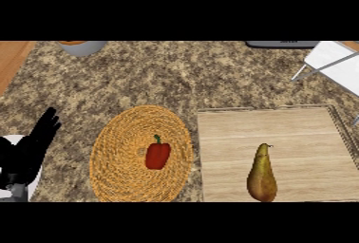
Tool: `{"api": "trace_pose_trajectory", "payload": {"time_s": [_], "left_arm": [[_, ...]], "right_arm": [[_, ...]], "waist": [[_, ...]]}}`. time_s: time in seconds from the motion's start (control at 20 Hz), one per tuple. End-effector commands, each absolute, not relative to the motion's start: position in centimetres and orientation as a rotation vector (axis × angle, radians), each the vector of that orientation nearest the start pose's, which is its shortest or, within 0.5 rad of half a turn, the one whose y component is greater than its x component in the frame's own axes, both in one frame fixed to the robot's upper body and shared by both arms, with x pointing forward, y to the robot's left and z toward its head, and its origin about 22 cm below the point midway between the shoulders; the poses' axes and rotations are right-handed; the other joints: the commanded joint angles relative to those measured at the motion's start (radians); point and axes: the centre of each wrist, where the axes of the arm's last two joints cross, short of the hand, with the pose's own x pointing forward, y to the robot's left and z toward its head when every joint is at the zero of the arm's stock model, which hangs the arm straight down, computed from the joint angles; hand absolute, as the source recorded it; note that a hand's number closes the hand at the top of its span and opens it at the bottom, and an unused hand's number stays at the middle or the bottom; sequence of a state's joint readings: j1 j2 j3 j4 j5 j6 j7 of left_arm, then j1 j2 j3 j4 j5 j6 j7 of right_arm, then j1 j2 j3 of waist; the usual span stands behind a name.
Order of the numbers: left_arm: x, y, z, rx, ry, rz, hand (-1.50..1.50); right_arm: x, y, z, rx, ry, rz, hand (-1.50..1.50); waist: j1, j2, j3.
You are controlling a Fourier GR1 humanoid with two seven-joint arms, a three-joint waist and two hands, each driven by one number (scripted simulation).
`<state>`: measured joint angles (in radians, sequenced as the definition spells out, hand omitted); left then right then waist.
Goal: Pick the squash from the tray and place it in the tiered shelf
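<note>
- We see the squash [261, 174] lying on the wooden tray [280, 128], near its front edge.
- Our left hand [32, 147] rests open at the tabletop's [175, 76] left edge, well apart from the squash.

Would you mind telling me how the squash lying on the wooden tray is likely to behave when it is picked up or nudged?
The squash lies on its side on the flat wooden tray, so a nudge would probably roll it in a curve, since its neck is narrower than its base. Its skin looks smooth, so it may slip. It is probably stiff.
</note>
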<state>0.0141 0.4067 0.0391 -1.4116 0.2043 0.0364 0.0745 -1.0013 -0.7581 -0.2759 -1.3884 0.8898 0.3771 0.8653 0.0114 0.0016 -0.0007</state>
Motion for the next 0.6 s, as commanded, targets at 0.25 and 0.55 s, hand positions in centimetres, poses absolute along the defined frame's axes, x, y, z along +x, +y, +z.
{"api": "trace_pose_trajectory", "payload": {"time_s": [0.25, 0.55], "left_arm": [[24.2, 35.6, -0.7, 0.255, -1.335, -0.049, 0.0], [22.1, 34.6, 0.7, 0.244, -1.346, -0.07, 0.0]], "right_arm": [[35.6, -36.2, 37.7, -1.578, -1.02, 0.134, 1.5], [37.3, -41.2, 33.0, -1.537, -1.024, 0.079, 1.5]], "waist": [[-0.001, 0.001, 0.0], [0.013, 0.002, 0.002]]}}
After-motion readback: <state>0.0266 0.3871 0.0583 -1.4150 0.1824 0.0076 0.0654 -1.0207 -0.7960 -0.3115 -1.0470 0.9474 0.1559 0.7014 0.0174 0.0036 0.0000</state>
